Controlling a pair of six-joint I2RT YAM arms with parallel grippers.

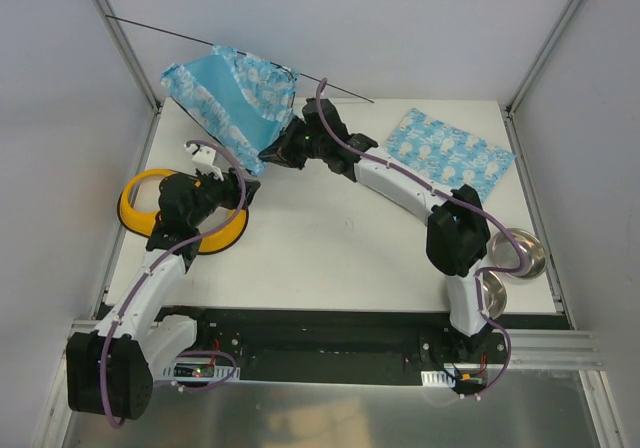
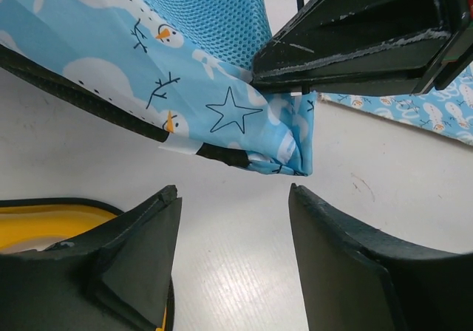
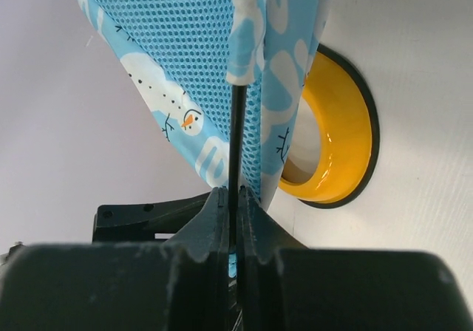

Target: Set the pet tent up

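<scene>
The pet tent [image 1: 233, 95] is light blue fabric with white snowmen, crumpled at the table's far left, one thin black pole [image 1: 340, 90] sticking out both ways. My right gripper [image 1: 272, 154] is shut on a black pole [image 3: 237, 139] at the tent's lower corner, with a bit of blue fabric between the jaws. My left gripper [image 1: 205, 154] is open and empty just left of that corner; in the left wrist view its fingers [image 2: 144, 227] sit high over the table, a little short of the tent's corner [image 2: 284, 150] and the right gripper's black body [image 2: 362, 35].
A yellow double bowl [image 1: 145, 203] lies under my left arm. A flat mat [image 1: 450, 158] of the same blue print lies at the far right. Two steel bowls [image 1: 520, 253] sit at the right edge. Grey walls stand close behind.
</scene>
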